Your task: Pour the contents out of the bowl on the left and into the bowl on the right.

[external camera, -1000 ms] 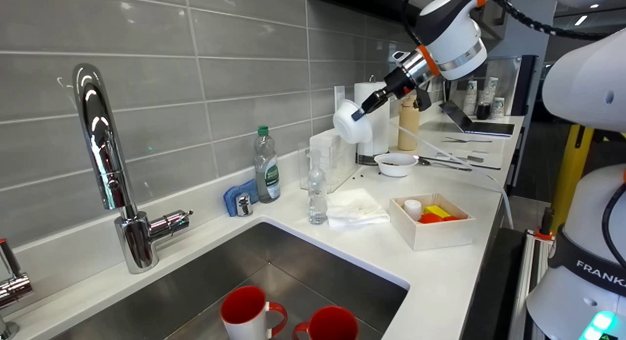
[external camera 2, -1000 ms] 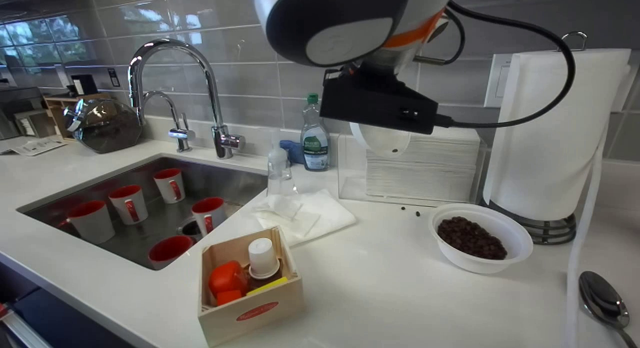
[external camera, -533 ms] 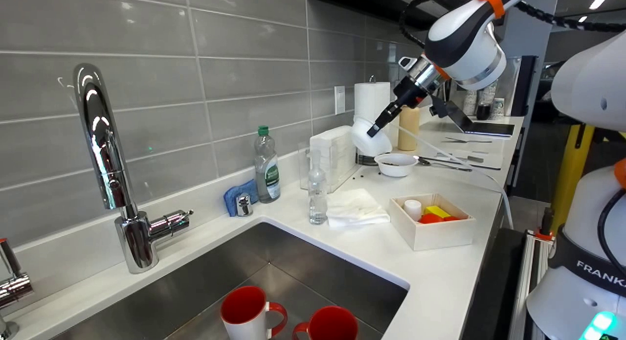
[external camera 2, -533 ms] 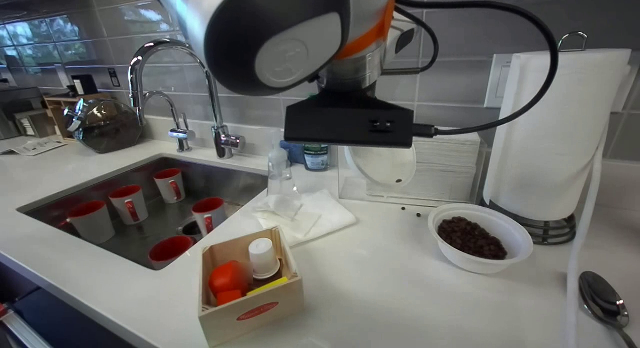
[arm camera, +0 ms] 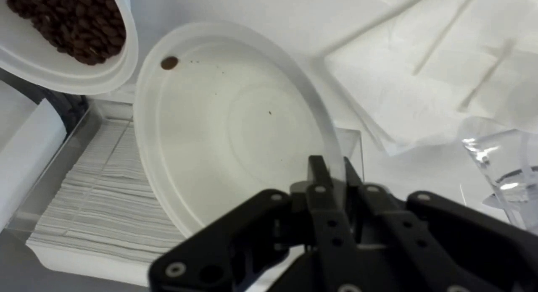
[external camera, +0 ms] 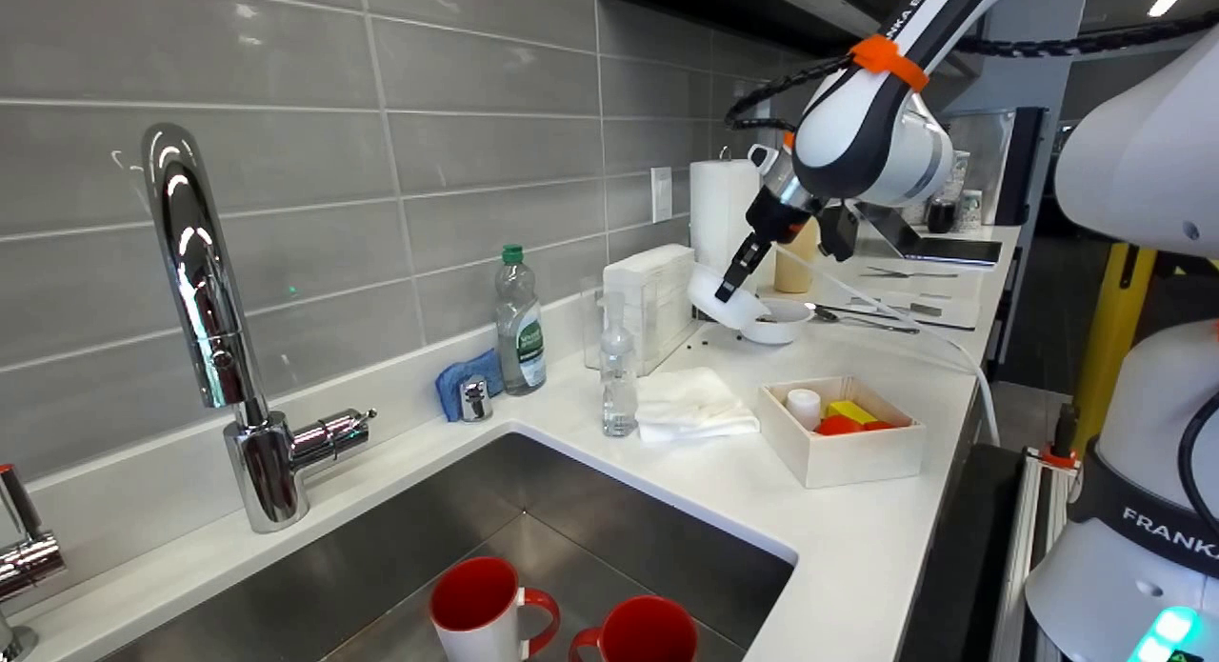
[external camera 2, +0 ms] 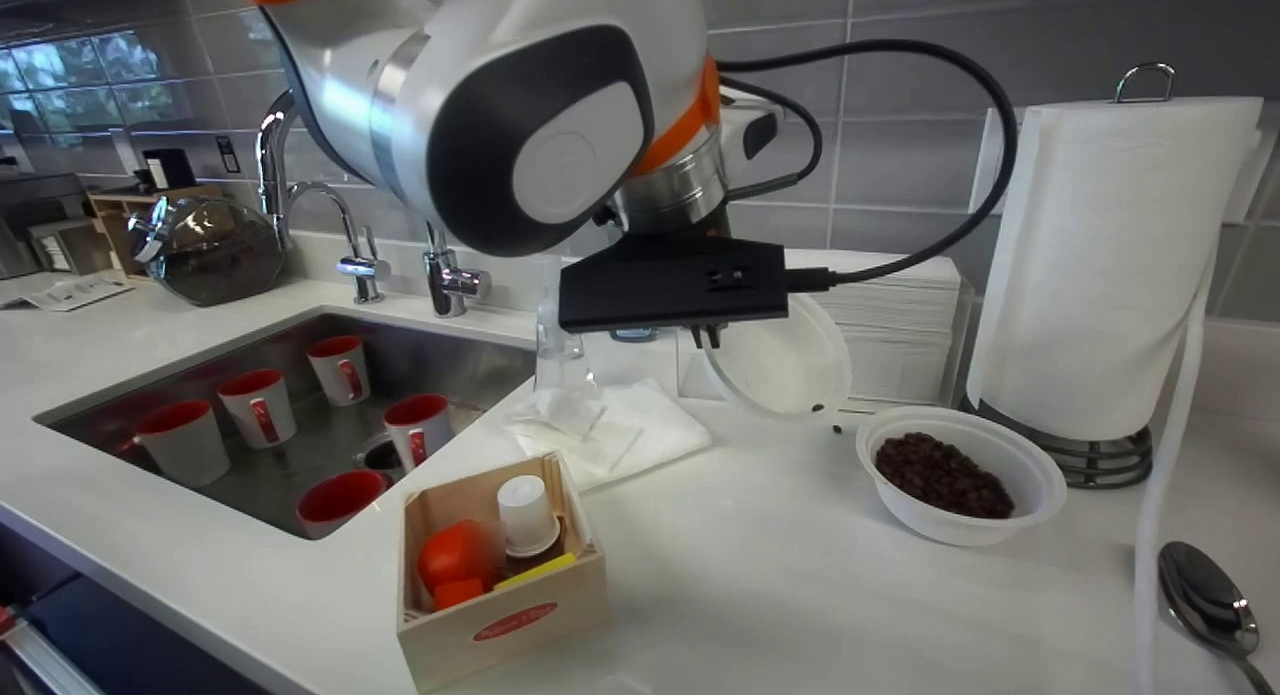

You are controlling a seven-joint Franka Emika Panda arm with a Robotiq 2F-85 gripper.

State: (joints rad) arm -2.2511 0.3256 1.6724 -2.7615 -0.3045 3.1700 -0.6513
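Tilted bowl is pinched at its rim in my gripper, above the counter. One brown piece lies inside, near the far rim. Past this rim, away from the gripper and lower, sits the filled bowl; I think more tilt should go toward it. Nearby stands a paper stack, and behind the filled bowl a paper towel roll could hinder me.

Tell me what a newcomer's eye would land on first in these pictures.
Probably the tilted white bowl, its rim pinched in the tool, with one lone brown bean near its low edge. Next, the dark brown beans piled in the other white bowl, on the counter beside the paper towel roll. After that, perhaps the red-and-white mugs in the sink.
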